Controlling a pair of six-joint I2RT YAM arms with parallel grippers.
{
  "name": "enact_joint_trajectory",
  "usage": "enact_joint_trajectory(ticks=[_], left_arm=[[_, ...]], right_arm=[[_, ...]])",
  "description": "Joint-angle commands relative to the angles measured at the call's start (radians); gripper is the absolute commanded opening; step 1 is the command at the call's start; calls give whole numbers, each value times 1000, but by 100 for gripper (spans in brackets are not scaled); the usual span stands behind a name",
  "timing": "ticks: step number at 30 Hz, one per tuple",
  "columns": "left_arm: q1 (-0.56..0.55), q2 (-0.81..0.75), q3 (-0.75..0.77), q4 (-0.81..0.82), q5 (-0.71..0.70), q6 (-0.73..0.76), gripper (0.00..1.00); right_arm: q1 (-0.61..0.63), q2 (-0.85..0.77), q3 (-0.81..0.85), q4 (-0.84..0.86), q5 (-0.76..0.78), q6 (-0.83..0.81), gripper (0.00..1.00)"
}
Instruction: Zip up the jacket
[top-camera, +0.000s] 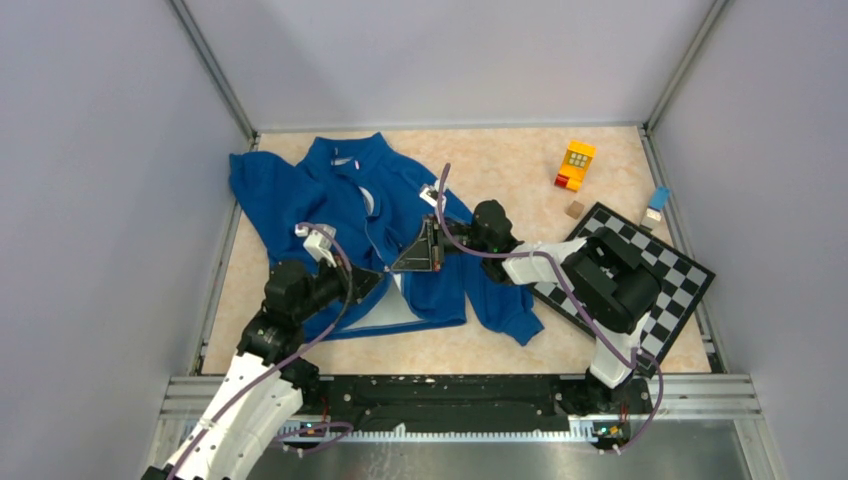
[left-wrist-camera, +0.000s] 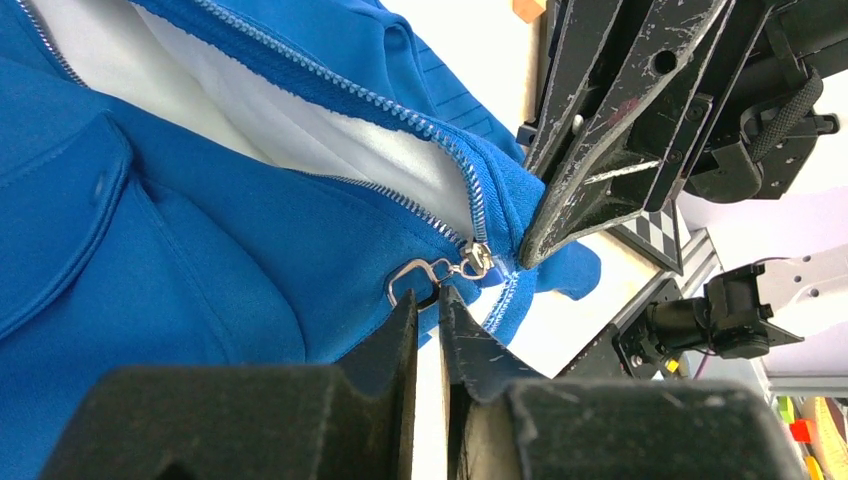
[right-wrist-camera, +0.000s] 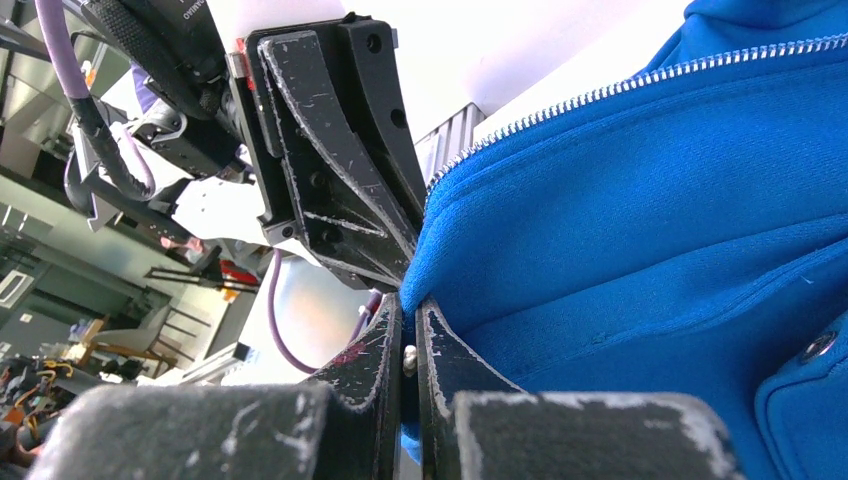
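right gripper (right-wrist-camera: 408, 302) clamps jacket (right-wrist-camera: 650, 200) hem; left gripper (left-wrist-camera: 428, 296), nearly closed beside zipper pull (left-wrist-camera: 408, 277), grip unclear.

jacket (top-camera: 290, 195) left on table (top-camera: 500, 170) | checkerboard (top-camera: 680, 275) right (blocks (top-camera: 577, 165) behind)

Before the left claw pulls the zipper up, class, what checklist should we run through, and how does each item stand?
1. Right claw clamps the jacket at its hem: ok.
2. Both sides of the zipper meet in the slider: ok.
3. Left claw grips the pull tab: cannot tell; the tab lies at its tips.
4. Above the slider the zipper is closed: not ok; white lining shows.
5. Claws apart from each other: ok, though close.
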Motion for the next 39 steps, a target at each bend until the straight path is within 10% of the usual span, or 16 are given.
enact_joint_trajectory(ticks=[1, 25, 39], left_arm=[[-1, 18, 41, 60, 32, 22, 16], [-102, 35, 202, -201, -267, 207, 42], [-4, 171, 229, -160, 23, 15, 69]], right_arm=[[16, -8, 43, 52, -19, -11, 0], [5, 27, 120, -82, -46, 16, 0], [-25, 136, 160, 125, -139, 205, 0]])
